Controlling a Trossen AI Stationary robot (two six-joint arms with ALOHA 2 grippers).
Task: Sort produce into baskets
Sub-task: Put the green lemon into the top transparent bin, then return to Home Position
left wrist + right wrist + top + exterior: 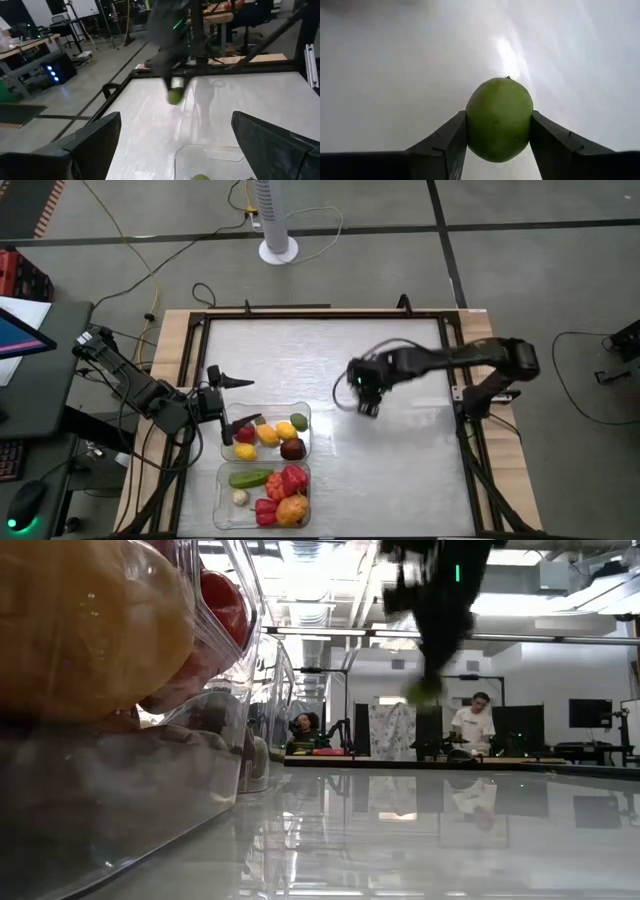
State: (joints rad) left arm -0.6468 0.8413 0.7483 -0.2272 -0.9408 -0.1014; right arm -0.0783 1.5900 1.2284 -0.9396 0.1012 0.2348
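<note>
Lime (499,120) clamped between right gripper (497,137) fingers, lifted above bare table (400,470) mid-centre, well apart from bins. Left gripper (175,145) open, hovering at back-left corner of upper bin (303,412). Other produce already sits in both bins; lower bin (222,498) holds pepper, garlic, red pieces. Risks: round lime slipping from pinch during carry, rolling off table; right arm colliding with left gripper over bins; drop into wrong bin.

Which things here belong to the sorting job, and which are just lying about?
Job: green fruit gripped in the right hand; two clear baskets holding produce; open left hand beside them.
Lying about: fan base, floor cables, monitor.
</note>
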